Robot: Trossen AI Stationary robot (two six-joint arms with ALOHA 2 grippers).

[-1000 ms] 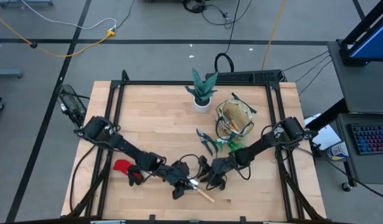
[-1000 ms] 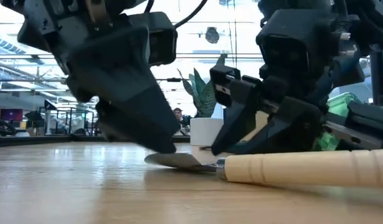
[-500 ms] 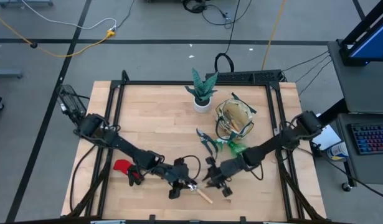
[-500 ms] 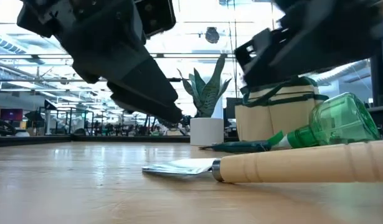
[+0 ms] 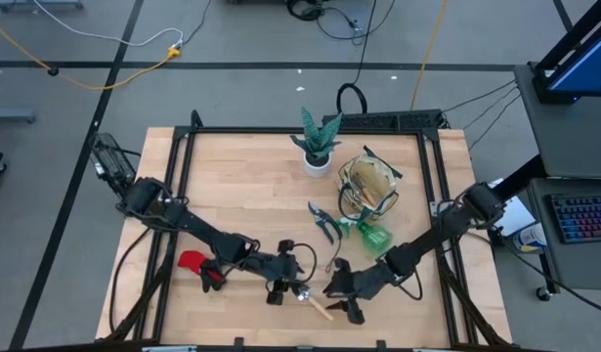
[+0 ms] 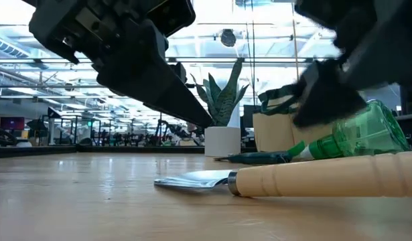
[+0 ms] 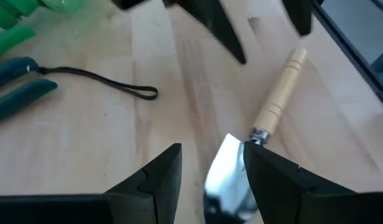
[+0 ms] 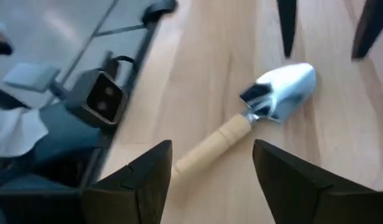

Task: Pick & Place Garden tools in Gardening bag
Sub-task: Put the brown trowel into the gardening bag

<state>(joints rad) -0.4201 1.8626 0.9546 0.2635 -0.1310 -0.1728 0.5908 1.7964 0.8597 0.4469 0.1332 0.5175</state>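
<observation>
High view: the trowel point(image 5: 312, 299) lies flat at the table's six o'clock edge. The left gripper point(image 5: 278, 290) sits at its nine o'clock and the right gripper point(image 5: 345, 292) at its three o'clock, likely so either can take it. The gardening bag point(image 5: 369, 185) stands at two o'clock.

Low view: the trowel rests untouched on the wood.

Left wrist view: its fingers point(image 7: 155, 180) are spread over the blade, gripping nothing.

Right wrist view: its fingers point(image 8: 144, 176) are parted wide, empty, above the handle.
</observation>
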